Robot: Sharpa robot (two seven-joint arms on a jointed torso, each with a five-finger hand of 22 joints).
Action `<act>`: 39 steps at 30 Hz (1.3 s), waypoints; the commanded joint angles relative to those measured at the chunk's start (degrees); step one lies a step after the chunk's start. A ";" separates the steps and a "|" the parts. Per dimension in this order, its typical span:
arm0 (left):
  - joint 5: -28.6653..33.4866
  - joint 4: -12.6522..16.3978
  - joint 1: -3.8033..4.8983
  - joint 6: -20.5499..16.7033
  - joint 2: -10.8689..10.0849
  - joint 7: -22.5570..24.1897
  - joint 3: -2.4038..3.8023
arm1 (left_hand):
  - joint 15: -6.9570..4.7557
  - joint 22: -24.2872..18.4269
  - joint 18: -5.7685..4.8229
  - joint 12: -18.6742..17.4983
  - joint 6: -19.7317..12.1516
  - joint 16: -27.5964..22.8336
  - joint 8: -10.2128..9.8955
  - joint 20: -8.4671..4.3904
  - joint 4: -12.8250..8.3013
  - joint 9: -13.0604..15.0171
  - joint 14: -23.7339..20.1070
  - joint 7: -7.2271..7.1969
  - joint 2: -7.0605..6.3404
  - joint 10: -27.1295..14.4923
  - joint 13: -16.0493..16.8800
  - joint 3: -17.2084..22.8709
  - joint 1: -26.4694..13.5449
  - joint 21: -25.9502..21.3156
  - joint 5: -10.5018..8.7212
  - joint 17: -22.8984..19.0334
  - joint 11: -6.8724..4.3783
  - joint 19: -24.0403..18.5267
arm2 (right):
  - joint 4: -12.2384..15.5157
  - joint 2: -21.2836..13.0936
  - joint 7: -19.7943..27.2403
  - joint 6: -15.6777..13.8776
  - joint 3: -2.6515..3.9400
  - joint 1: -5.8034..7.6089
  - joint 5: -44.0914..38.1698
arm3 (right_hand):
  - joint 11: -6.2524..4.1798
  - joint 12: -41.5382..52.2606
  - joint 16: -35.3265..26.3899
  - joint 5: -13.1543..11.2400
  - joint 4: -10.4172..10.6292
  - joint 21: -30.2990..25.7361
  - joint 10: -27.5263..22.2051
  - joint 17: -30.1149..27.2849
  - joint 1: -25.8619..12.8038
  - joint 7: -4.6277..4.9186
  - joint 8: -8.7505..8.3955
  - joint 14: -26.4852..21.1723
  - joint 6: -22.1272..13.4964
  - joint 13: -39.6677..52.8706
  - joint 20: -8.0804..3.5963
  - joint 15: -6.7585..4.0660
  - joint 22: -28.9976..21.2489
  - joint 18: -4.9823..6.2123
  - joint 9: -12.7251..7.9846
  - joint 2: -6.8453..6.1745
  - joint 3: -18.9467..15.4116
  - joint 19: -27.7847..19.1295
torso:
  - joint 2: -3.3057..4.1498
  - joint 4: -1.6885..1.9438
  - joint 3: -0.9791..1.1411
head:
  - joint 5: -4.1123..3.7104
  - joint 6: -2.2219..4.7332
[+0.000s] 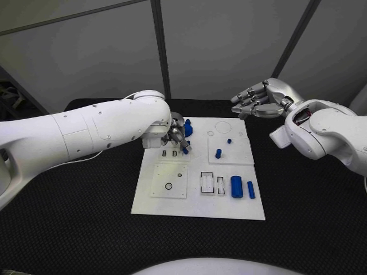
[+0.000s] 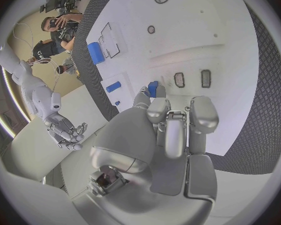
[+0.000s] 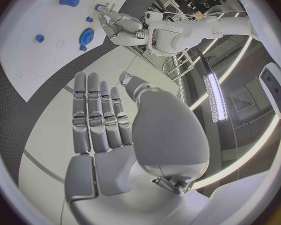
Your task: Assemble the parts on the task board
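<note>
Now the left hand (image 1: pixel 174 139) pinches a blue part (image 1: pixel 187 128).

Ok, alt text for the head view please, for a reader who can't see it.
The left hand reaches down onto the white rectangular task board among small blue parts, apparently at one part. The right hand hovers beyond the board's far right corner, holding nothing.

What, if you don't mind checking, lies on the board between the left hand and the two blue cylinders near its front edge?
In the head view, between the left hand and the cylinders lie a small upright blue peg and two outlined rectangular recesses.
</note>
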 commanded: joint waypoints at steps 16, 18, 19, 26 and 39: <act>5.55 5.84 0.23 -7.93 -5.72 0.50 0.22 | -0.49 1.04 -0.47 -0.33 0.37 0.46 0.43 -0.06 -7.33 4.29 4.65 -0.24 1.86 0.67 0.54 4.05 0.70 0.14 6.13 10.00 -0.22 0.12 | -0.30 -0.36 -0.26 1.03 0.06 0.13 -0.53 | 0.18 -0.31 -0.98 0.28 -0.14 -0.91 -0.90 -0.25 -0.62 0.04 -0.30 -0.23 -0.59 -0.43 0.70 0.47 -0.48 0.42 -0.12 0.37 -0.28 0.01 | -0.18 0.38 0.13 | 0.38 -0.32; 5.55 6.70 0.23 -9.07 -6.51 0.46 0.25 | -0.51 1.21 -0.50 -0.25 0.43 0.51 0.39 -0.07 -7.62 4.43 4.67 -0.26 1.82 0.76 0.63 4.17 0.53 0.22 6.46 10.07 -0.23 0.24 | -0.37 -0.36 -0.24 1.07 0.06 0.13 -0.54 | 0.20 -0.30 -1.08 0.28 -0.11 -1.03 -0.95 -0.28 -0.68 0.06 -0.29 -0.25 -0.60 -0.48 0.72 0.49 -0.55 0.42 -0.12 0.38 -0.32 0.02 | -0.21 0.54 0.17 | 0.36 -0.32; 5.51 6.95 0.23 -9.41 -6.75 0.44 0.26 | -0.51 1.22 -0.50 -0.24 0.43 0.52 0.38 -0.07 -7.63 4.44 4.67 -0.26 1.82 0.77 0.64 4.18 0.52 0.22 6.47 10.08 -0.24 0.24 | -0.38 -0.36 -0.24 1.08 0.06 0.13 -0.54 | 0.20 -0.30 -1.08 0.28 -0.11 -1.03 -0.95 -0.28 -0.68 0.06 -0.29 -0.25 -0.60 -0.48 0.72 0.49 -0.55 0.42 -0.12 0.38 -0.32 0.02 | -0.22 0.59 0.20 | 0.35 -0.34; 1.56 10.32 -0.12 -14.81 -9.50 -0.06 0.26 | -0.61 2.09 -0.65 0.56 0.89 0.86 0.21 -0.17 -9.01 5.10 4.81 -0.35 1.55 1.38 1.31 4.76 -0.48 0.66 7.83 10.51 -0.34 0.81 | -0.58 -0.38 -0.14 1.20 0.05 0.13 -0.70 | 0.20 -0.30 -1.08 0.28 -0.11 -1.03 -0.95 -0.28 -0.68 0.06 -0.29 -0.25 -0.60 -0.48 0.72 0.49 -0.55 0.42 -0.12 0.38 -0.32 0.02 | -0.30 0.80 0.26 | 0.52 -0.34; -3.14 13.46 -2.06 -20.89 -11.92 -1.43 0.23 | -0.73 3.14 -0.83 1.25 1.49 1.29 -0.14 -0.28 -10.68 5.75 4.97 -0.48 1.20 1.95 1.96 5.58 -2.03 1.19 9.34 11.04 -0.48 1.48 | -0.97 -0.36 0.15 1.36 0.04 0.12 -3.33 | 0.21 -0.30 -1.15 0.28 -0.10 -1.11 -0.99 -0.30 -0.70 0.06 -0.29 -0.26 -0.60 -0.52 0.74 0.51 -0.60 0.42 -0.12 0.40 -0.33 0.02 | -0.46 1.06 0.36 | 0.30 -0.52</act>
